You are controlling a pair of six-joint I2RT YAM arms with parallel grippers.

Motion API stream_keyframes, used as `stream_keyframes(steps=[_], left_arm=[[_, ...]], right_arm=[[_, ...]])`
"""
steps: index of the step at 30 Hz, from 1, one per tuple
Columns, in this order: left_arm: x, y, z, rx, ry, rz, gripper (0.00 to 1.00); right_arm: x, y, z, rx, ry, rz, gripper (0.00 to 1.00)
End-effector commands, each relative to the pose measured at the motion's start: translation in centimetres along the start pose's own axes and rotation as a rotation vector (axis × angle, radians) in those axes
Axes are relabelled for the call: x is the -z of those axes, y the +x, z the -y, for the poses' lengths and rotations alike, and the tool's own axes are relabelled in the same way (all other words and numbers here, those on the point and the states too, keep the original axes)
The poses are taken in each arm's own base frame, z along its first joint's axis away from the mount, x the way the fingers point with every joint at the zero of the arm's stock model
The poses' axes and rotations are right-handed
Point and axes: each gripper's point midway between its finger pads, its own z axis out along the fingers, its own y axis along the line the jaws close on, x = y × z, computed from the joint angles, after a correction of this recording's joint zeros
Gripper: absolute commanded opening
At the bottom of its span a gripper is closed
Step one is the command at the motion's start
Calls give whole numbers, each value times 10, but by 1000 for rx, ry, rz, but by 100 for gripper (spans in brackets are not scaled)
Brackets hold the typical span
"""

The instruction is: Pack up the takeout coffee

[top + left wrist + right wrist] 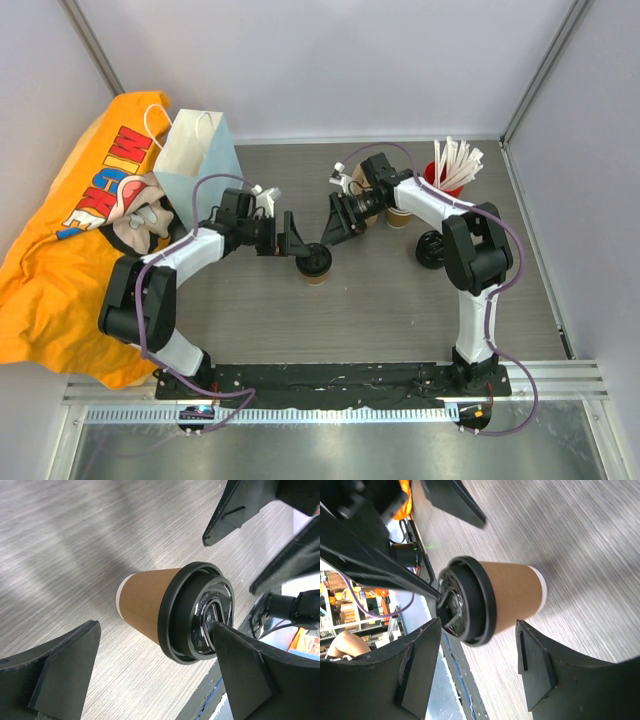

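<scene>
The takeout coffee (316, 264), a brown paper cup with a black lid, stands upright on the grey table in the middle. My left gripper (297, 245) is open just to its left, above the table. In the left wrist view the cup (147, 605) lies ahead of the open gripper (155, 677), and one finger (242, 672) overlaps the lid's edge. My right gripper (336, 228) is open just above and to the right of the cup. In the right wrist view the cup (512, 597) lies ahead of the open gripper (477, 667), untouched.
A white paper bag (195, 160) with handles stands at the back left beside an orange printed cloth (70, 250). A red cup of white sticks (452, 170), a lidless brown cup (398, 215) and black lids (432, 248) are at the right. White walls enclose the table.
</scene>
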Motion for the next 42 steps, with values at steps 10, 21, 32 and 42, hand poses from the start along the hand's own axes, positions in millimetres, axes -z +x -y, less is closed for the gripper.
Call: stream_keyframes(steps=[10,21,32,42], left_arm=[[35,-33,-2,-4,56,133,100],[32,-28,0,-7,102,119,97],[28,-19,-20,-12,20,102,90],[25,-15,-25,-10,7,87,86]], right_arm=[[24,13,-24,138,8,-40,67],[0,10,-32,129,8,-40,68],[0,14,-21,161,116,-38,69],[2,16,-7,184,192,-52,69]])
